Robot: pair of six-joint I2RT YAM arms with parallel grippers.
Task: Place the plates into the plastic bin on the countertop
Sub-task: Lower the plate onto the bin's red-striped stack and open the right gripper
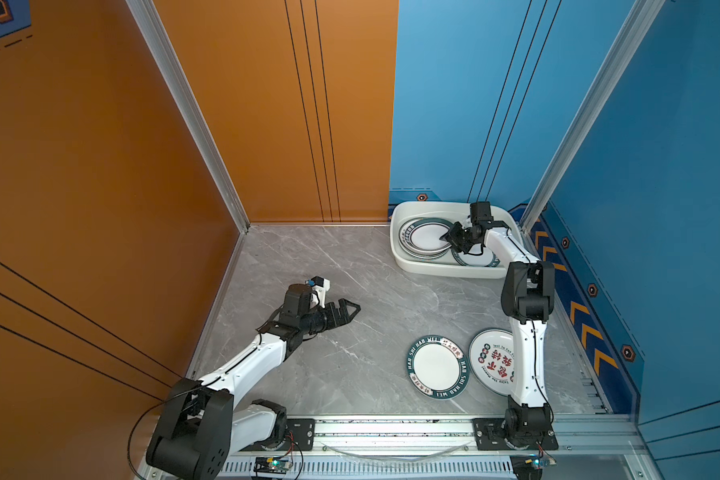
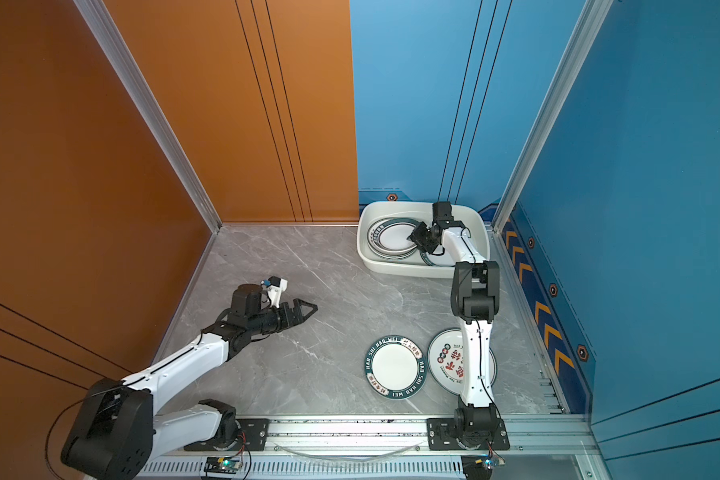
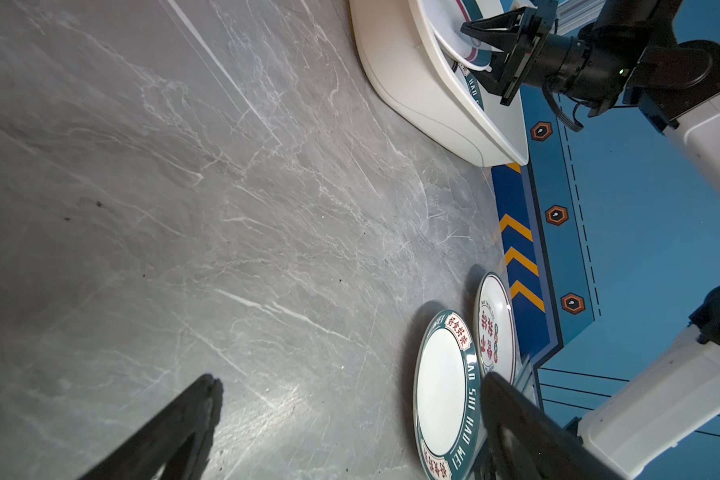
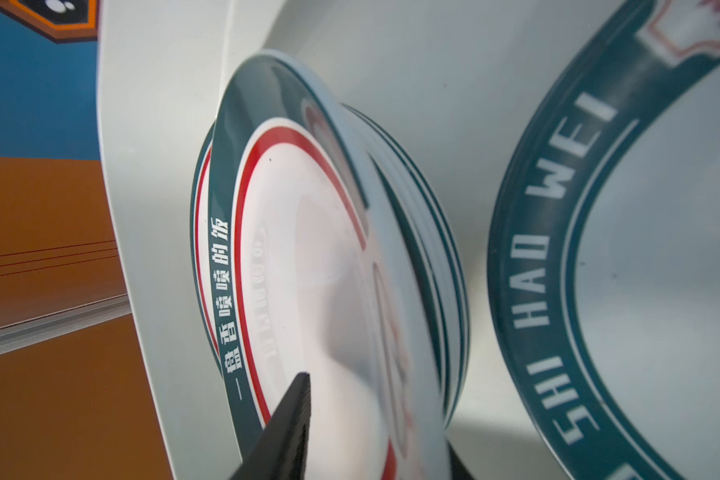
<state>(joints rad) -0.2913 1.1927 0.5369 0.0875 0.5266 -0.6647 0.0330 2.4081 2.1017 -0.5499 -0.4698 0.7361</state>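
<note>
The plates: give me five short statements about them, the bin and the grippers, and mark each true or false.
1. A green-rimmed plate and a red-character plate lie on the countertop, outside the plastic bin. True.
2. The left gripper holds a plate. False: it is open and empty.
3. The right gripper reaches into the bin, at a stack of plates. True.
4. The bin stands in the middle of the countertop. False: it stands in the far right corner, by the blue wall.
5. The two outside plates are stacked. False: they lie side by side.
</note>
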